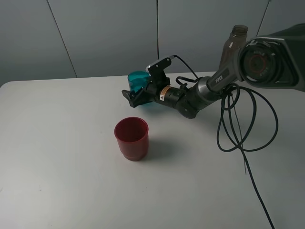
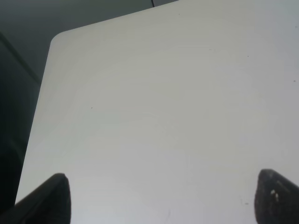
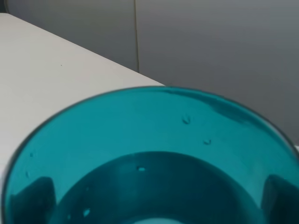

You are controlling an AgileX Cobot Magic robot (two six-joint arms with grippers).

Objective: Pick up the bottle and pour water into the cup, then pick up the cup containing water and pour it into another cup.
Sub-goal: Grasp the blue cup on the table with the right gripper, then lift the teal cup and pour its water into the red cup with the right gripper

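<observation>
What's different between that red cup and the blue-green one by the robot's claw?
The red cup is opaque; the teal cup is see-through, with droplets on its inner wall. The red cup stands near the middle of the table; the teal cup stands farther back. Nothing touches the red cup, while the right claw straddles the teal cup, though whether it grips is unclear. Both stand upright and open-topped.
</observation>
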